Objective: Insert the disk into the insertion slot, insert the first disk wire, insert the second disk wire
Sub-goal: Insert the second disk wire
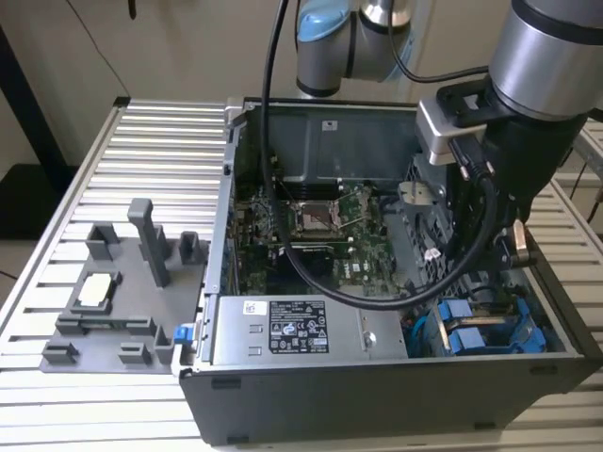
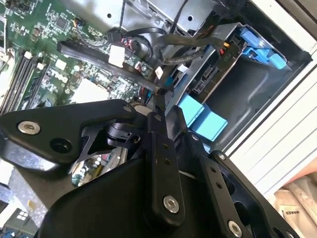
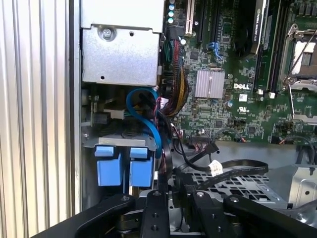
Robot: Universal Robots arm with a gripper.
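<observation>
Disk first: its blue frame sits inside the slot, in a corner of the computer box, so that part looks done. Your gripper is just beside it, squeezed on the end of a black wire. That wire does not look plugged in, so both wires seem left to do.

A: Anything that isn't part of the task?
B: Open case, green motherboard, CPU socket, silver heatsink, blue cable loop.
A: Outside the case?
B: Grey fixture tray on slatted table, at exterior view's left. Grey box with white sticker beside the motherboard.
</observation>
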